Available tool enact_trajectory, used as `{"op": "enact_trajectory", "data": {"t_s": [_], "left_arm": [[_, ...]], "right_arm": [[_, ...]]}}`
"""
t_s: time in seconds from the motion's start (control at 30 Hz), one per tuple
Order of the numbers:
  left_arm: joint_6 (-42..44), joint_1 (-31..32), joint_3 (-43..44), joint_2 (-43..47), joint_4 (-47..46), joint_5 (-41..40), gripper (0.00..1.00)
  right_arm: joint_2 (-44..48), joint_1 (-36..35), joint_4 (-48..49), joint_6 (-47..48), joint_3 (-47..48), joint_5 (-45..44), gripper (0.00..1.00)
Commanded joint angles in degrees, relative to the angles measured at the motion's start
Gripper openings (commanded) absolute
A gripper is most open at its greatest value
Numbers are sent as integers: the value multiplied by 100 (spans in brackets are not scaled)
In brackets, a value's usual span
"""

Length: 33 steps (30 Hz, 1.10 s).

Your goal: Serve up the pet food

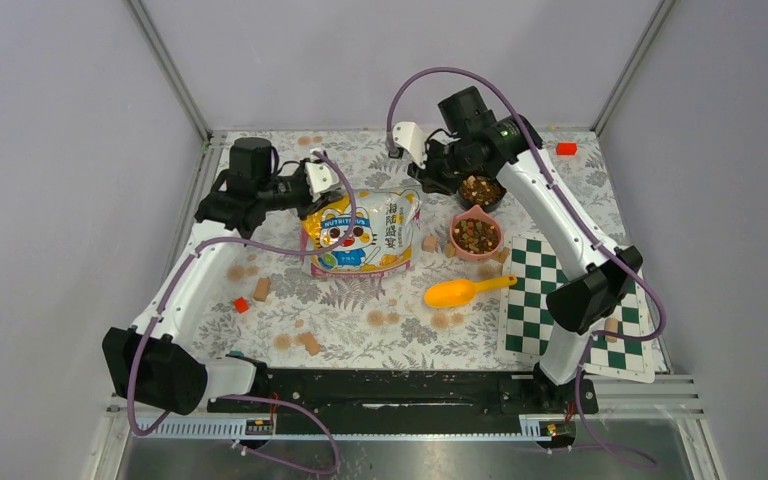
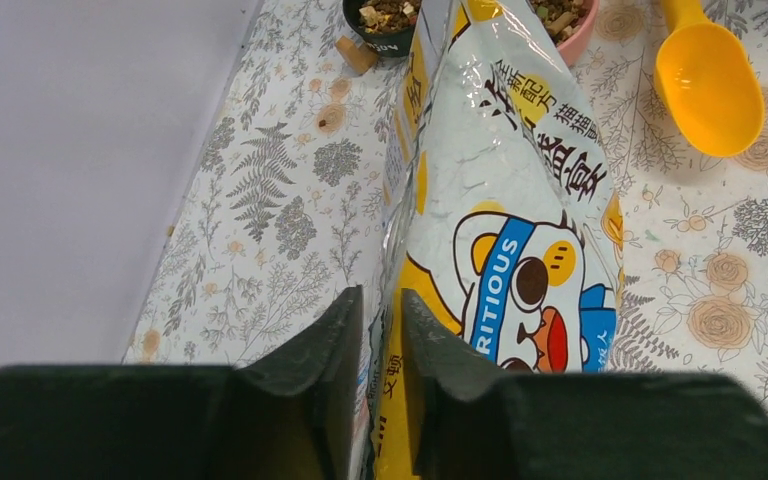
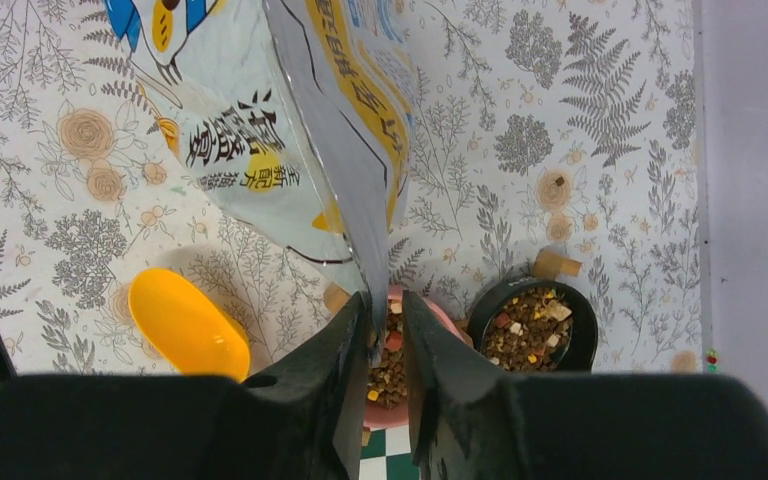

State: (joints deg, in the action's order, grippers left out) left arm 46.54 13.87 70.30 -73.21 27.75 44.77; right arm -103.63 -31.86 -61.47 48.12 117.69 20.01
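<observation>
The pet food (image 1: 476, 235) fills a pink bowl (image 1: 490, 255) and a black bowl (image 1: 481, 190) at the back right. It also shows in the right wrist view as pet food (image 3: 388, 370) under my fingers. The glossy cat bag (image 1: 360, 235) stands mid-table. My left gripper (image 1: 315, 200) (image 2: 382, 310) straddles the bag's (image 2: 500, 190) left edge with the jaws slightly parted. My right gripper (image 1: 422, 180) (image 3: 384, 310) is open. The bag's (image 3: 290, 130) corner lies against one finger, and kibble shows through the gap. A yellow scoop (image 1: 460, 292) lies empty on the cloth.
Tan wooden cubes (image 1: 261, 290) (image 1: 309, 343) and small red blocks (image 1: 241, 304) (image 1: 566, 148) are scattered on the floral cloth. A green-and-white checkered mat (image 1: 560, 300) lies at the right, under the right arm. Grey walls enclose the table on three sides.
</observation>
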Motion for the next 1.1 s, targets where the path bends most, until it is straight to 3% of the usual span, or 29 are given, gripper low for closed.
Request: {"op": "enact_trajectory", "data": {"t_s": [0.0, 0.13, 0.37, 0.57, 0.77, 1.07], "left_arm": [[-124, -42, 256, 90, -190, 54, 27], [-272, 28, 301, 24, -306, 117, 38], [-348, 310, 472, -167, -453, 80, 45], [-486, 516, 688, -327, -524, -3, 48], [-991, 664, 320, -193, -1469, -181, 54], [-2061, 731, -133, 105, -2724, -669, 60]], "right_arm": [[433, 115, 102, -77, -143, -117, 27], [588, 111, 445, -301, -434, 172, 29], [987, 113, 1579, -1004, -1222, 647, 42], [1320, 114, 2800, -2819, -1528, 960, 51], [1825, 110, 4302, -4473, -2259, 761, 65], [1832, 117, 4091, -5087, -2085, -148, 73]]}}
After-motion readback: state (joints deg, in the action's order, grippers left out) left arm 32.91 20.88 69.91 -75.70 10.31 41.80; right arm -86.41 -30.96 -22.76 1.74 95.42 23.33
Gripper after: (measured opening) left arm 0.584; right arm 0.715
